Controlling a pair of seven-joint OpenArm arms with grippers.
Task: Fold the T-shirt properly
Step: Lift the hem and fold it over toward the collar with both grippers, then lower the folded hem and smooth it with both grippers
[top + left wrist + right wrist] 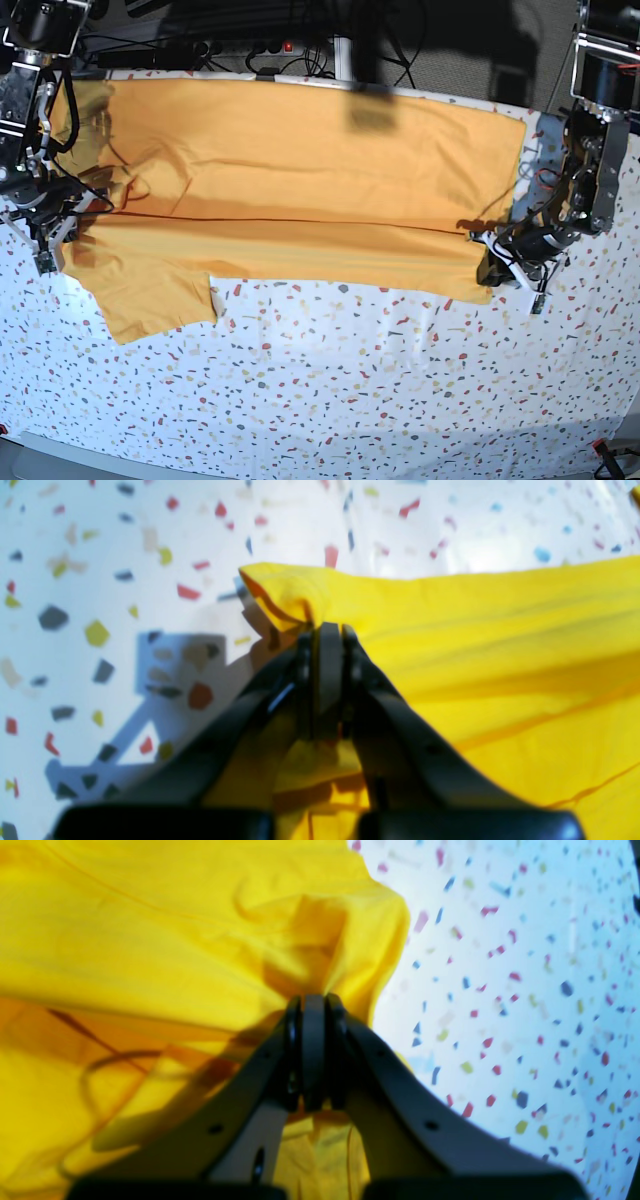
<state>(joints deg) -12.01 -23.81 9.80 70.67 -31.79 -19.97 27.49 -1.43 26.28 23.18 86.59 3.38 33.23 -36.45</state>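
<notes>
Between the left gripper (492, 262) and right gripper (50, 238), the mustard-yellow cotton T-shirt (300, 190) stretches, each gripper's jaws pinched closed on an edge.

A wide table covered in white terrazzo-patterned sheeting (350, 400), flecked all over with small red, blue, yellow and grey chips, carries everything here. Lying directly on it is one large mustard-yellow short-sleeved cotton T-shirt (300, 180), spread sideways across the far half of the surface. Its far edge runs close to the table's back edge. A long straight crease runs along the cloth, and below that line the fabric sits as a flatter band. One short sleeve (160, 295) juts toward the near side at the left end. The near half of the speckled cover shows bare, with soft wrinkles in it.
</notes>
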